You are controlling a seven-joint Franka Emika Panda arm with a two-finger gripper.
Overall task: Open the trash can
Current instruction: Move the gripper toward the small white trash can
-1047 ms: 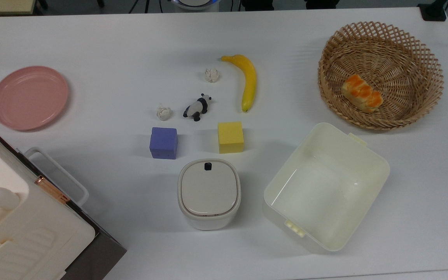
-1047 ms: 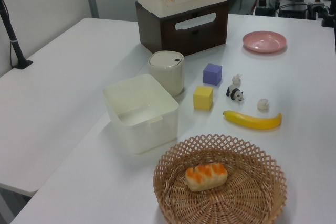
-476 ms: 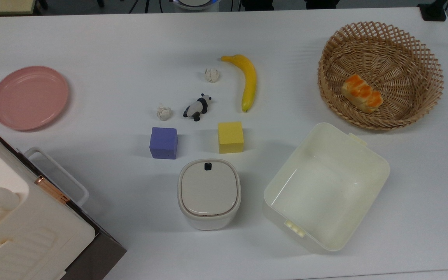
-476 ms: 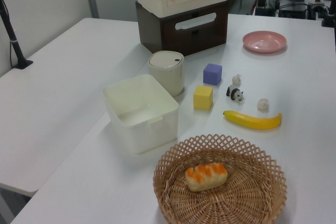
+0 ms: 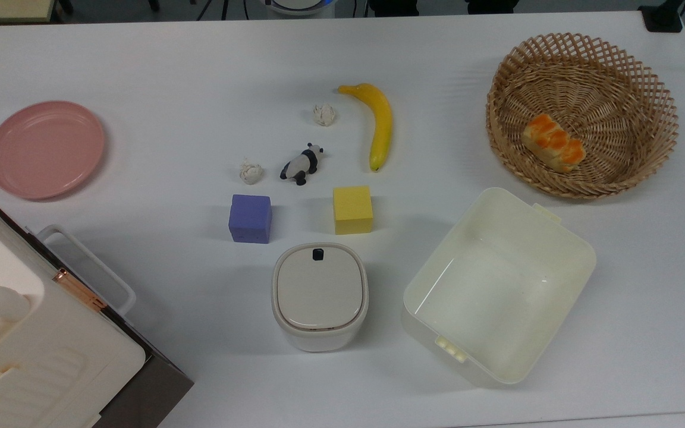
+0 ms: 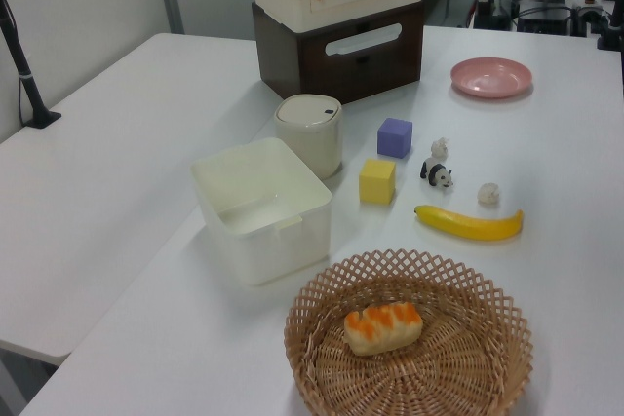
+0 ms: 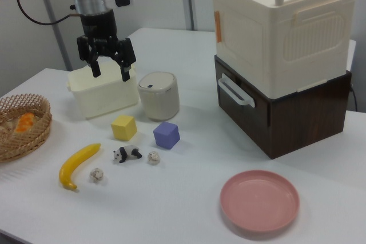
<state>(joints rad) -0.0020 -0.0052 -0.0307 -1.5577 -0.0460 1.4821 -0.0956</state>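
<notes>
The top view is looking straight down on the table (image 5: 140,59); left and right views are facing each other from opposite ends.

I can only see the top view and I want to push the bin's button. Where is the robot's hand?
Observer: In the right view the gripper hangs in the air, up and to the right view's left of the trash can, touching nothing.
Operator: Is it open or closed?
Observer: Open. Its two fingers point down and are spread apart with nothing between them.
Operator: From the side, is the lid popped up a bit?
Observer: No. In the left view the lid lies flat on top of the can, fully shut.
</notes>
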